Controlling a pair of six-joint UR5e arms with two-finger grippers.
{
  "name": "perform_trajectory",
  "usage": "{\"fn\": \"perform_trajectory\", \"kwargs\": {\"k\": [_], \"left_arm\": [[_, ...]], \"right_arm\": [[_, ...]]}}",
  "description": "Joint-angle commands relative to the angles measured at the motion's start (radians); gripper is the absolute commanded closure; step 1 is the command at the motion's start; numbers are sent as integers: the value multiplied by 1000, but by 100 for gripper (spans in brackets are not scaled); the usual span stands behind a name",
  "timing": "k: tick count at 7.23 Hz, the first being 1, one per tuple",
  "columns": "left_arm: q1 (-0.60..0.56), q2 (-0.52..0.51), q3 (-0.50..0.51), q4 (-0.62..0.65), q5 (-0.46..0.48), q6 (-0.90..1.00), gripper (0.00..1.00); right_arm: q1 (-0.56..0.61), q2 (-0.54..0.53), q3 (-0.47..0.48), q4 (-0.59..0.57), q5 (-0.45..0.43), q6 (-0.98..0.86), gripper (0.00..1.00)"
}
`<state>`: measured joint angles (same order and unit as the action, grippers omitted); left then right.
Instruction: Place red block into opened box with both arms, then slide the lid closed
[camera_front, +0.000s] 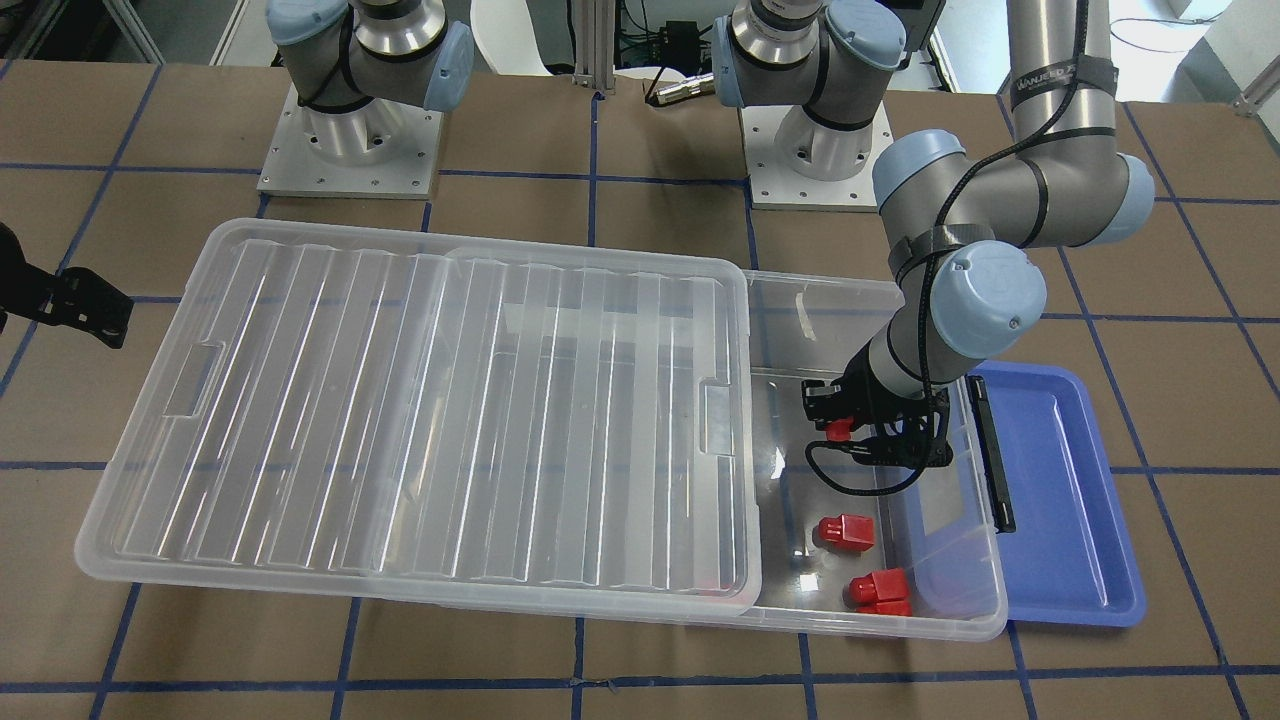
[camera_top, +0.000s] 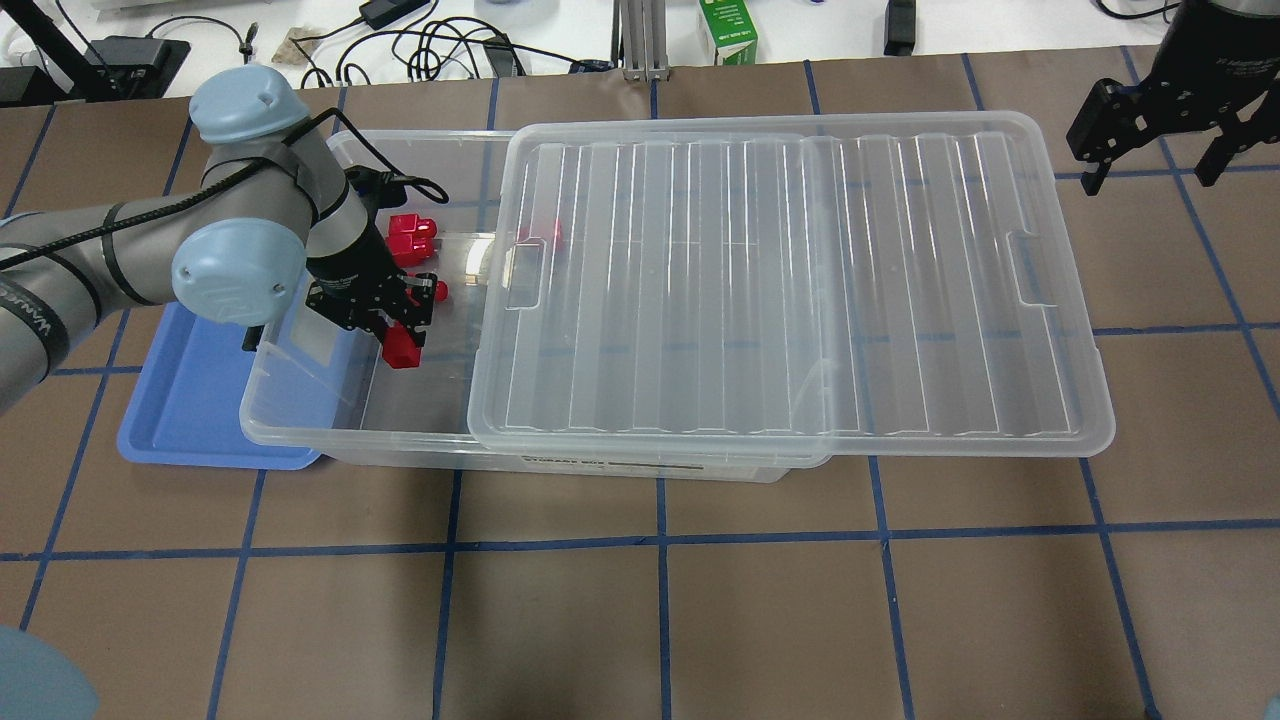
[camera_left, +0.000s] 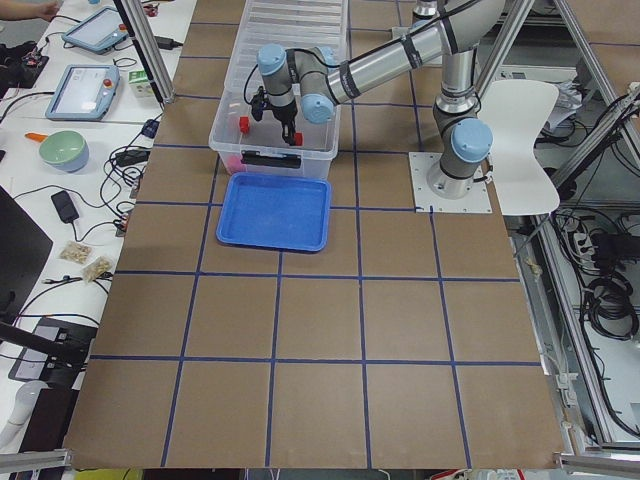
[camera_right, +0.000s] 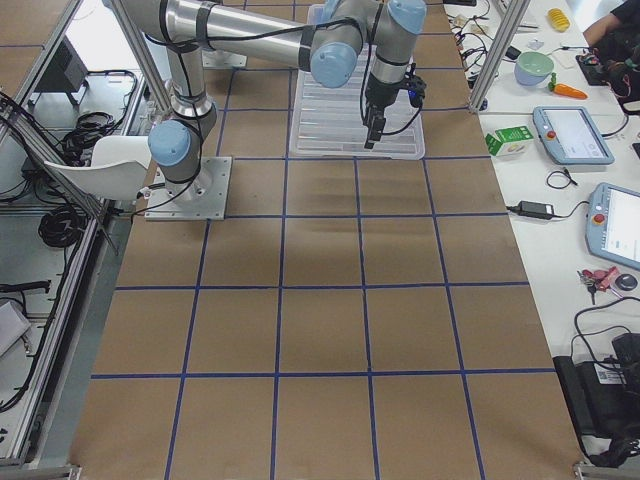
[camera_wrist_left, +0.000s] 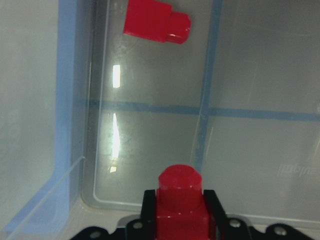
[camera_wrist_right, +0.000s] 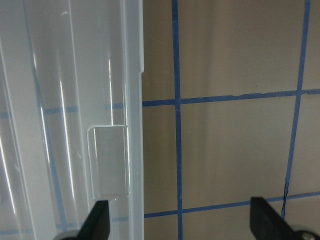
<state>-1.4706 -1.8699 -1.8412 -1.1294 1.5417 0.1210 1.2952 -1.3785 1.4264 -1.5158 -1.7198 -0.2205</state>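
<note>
My left gripper (camera_top: 400, 340) is shut on a red block (camera_wrist_left: 180, 200) and hangs inside the uncovered end of the clear box (camera_top: 300, 432), well above its floor. The block's stub points down at the floor. Other red blocks (camera_front: 845, 532) (camera_front: 880, 590) lie on the box floor further from my base. The ribbed clear lid (camera_top: 780, 280) covers most of the box and overhangs its far end. My right gripper (camera_top: 1152, 170) is open in the air past that overhanging end; in the right wrist view the lid's handle recess (camera_wrist_right: 107, 160) sits just ahead of the gripper (camera_wrist_right: 182, 222).
A blue tray (camera_top: 190, 420) lies against the box's short end under my left arm. The box's black latch bar (camera_front: 992, 450) is at that same end. Brown table with blue tape lines surrounds the box.
</note>
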Motion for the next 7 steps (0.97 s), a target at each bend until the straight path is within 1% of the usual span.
{"fn": "perform_trajectory", "kwargs": {"k": [1,4,5,6,7], "left_arm": [[13,-43,-64,135,0,16,100],[10,-61,-69,138,1,0,100],[10,-60,-69,140,1,-3,43],[10,-43,-64,140,3,-7,0],[9,-28,-56,125,6,-9,0]], "right_arm": [[0,-2,2,-7,-1,1,0],[-1,7,-3,-20,9,-2,0],[0,7,-7,-27,2,-5,0],[0,7,-6,-35,-3,-11,0],[-2,9,-4,-35,-3,-10,0]]}}
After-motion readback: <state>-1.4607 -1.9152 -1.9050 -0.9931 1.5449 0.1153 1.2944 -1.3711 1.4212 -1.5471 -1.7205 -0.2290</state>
